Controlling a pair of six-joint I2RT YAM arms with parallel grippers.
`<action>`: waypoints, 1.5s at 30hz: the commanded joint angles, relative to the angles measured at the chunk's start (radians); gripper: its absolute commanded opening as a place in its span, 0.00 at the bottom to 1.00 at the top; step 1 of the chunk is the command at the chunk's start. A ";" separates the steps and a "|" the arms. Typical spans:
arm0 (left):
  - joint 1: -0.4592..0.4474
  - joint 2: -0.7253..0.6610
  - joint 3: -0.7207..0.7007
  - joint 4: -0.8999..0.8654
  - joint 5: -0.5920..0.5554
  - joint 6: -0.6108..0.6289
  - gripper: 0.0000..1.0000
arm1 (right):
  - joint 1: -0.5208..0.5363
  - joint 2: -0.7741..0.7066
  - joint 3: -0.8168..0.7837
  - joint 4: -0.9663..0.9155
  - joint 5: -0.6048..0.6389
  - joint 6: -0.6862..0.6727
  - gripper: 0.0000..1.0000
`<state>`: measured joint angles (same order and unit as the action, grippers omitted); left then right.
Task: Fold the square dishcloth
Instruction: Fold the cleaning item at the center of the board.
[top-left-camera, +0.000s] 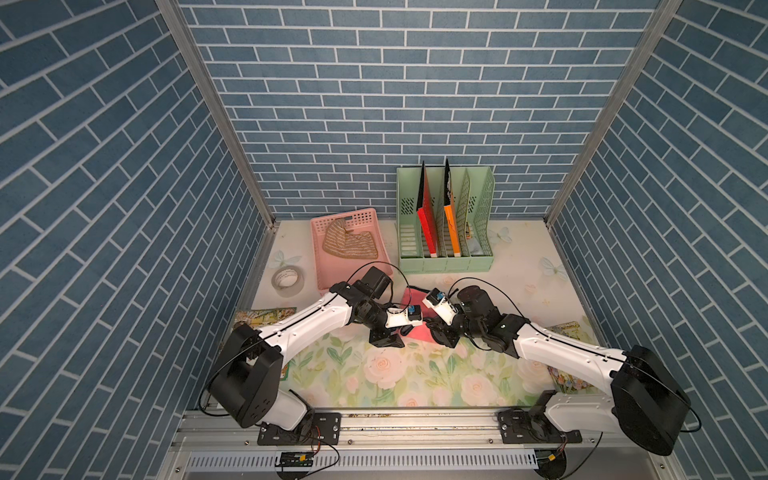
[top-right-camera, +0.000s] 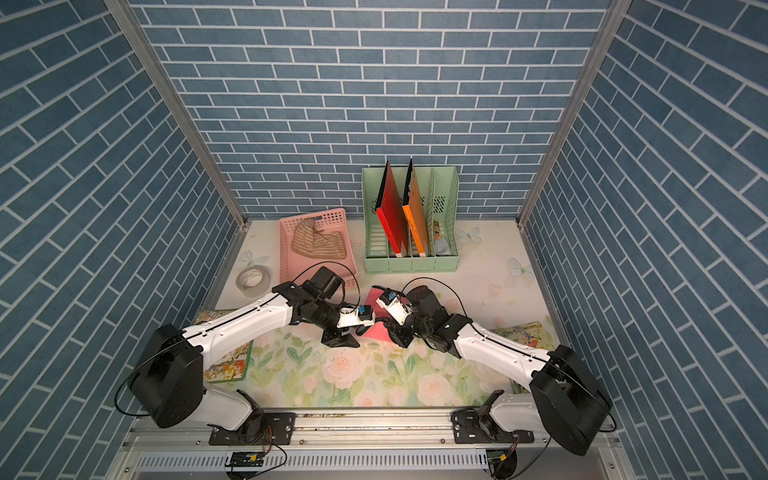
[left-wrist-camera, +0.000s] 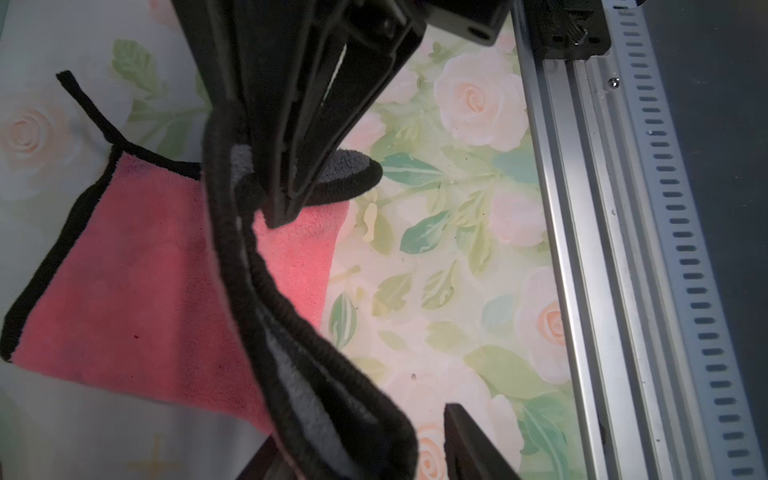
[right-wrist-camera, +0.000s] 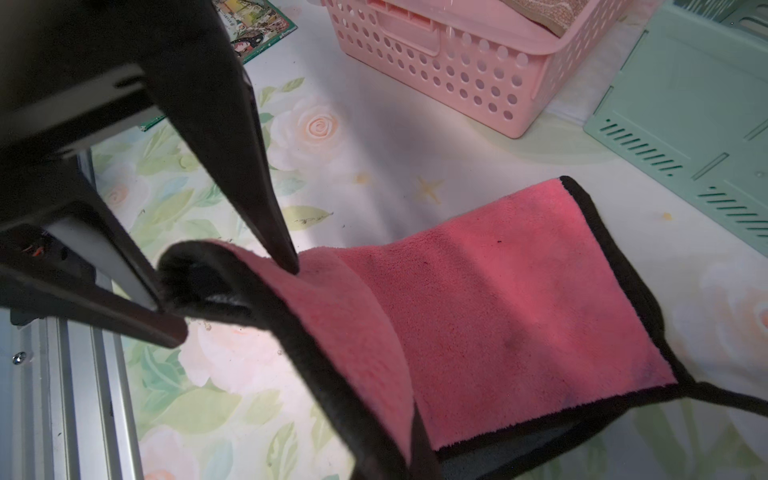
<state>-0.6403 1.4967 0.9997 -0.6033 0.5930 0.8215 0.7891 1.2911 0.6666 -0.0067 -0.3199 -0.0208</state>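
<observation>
Two robot grippers meet over the middle of the floral table (top-left-camera: 415, 384), each at a corner of the pink, black-hemmed dishcloth (right-wrist-camera: 498, 311). The right gripper (top-left-camera: 443, 335) is clenched on one corner. The left gripper (top-left-camera: 387, 338) is still closing on the other, with grey underside bulging beside its fingers. The hem hangs raised between them, while the cloth's far part lies flat on the table. A fold appears begun but unfinished. Next, both arms likely need to carry the raised edge level across to the far edge, then let go.
</observation>
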 joint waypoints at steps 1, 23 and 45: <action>0.003 0.005 0.042 0.126 -0.119 -0.090 0.46 | -0.013 0.007 0.017 -0.013 -0.025 0.022 0.00; 0.033 0.183 0.143 0.297 -0.300 -0.067 0.07 | -0.150 0.196 0.164 -0.096 -0.059 -0.034 0.00; 0.031 0.269 0.068 0.620 -0.554 -0.157 0.42 | -0.293 0.458 0.296 -0.032 -0.127 0.108 0.57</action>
<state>-0.6128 1.8050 1.0687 0.0017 0.0673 0.6773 0.5041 1.7382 0.9142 -0.0372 -0.4160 0.0536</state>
